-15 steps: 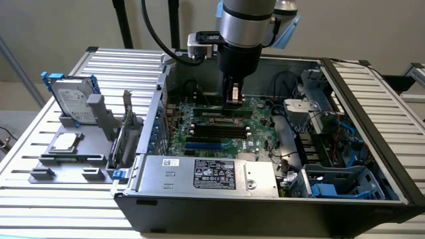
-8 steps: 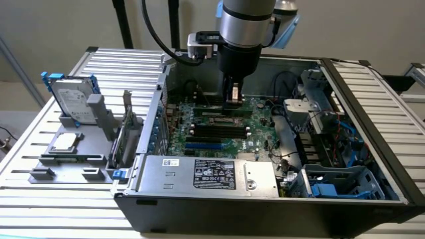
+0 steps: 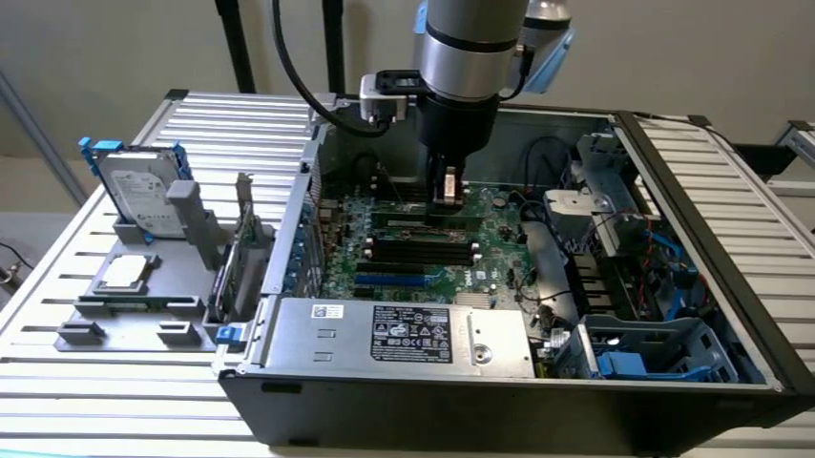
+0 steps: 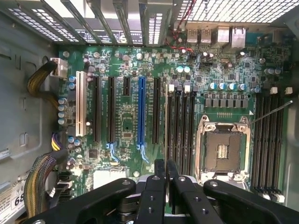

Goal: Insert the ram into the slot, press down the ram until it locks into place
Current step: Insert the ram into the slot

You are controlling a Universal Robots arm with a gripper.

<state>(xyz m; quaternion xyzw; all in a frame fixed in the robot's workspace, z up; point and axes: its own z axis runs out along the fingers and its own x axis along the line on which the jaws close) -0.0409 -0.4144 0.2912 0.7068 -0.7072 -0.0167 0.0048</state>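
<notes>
My gripper (image 3: pixel 448 196) hangs inside the open computer case over the green motherboard (image 3: pixel 491 215). In the wrist view its two black fingers (image 4: pixel 160 175) stand almost together, shut on the ram (image 4: pixel 166 121), which I see edge-on as a thin pale line running away from them. In the exterior view the ram (image 3: pixel 423 212) is a long green strip lying level just under the fingers. It sits along the near side of a bank of parallel black slots (image 4: pixel 179 126) with white end clips, also seen in the exterior view (image 3: pixel 421 250). Whether it is seated in a slot I cannot tell.
An empty CPU socket (image 4: pixel 223 149) lies beside the slots, with a second bank of black slots (image 4: pixel 268 140) beyond it. A blue slot (image 4: pixel 141 112) and black expansion slots lie on the other side. The power supply (image 3: pixel 382 334), drive cage (image 3: pixel 650 348) and cables (image 4: pixel 39 88) line the case.
</notes>
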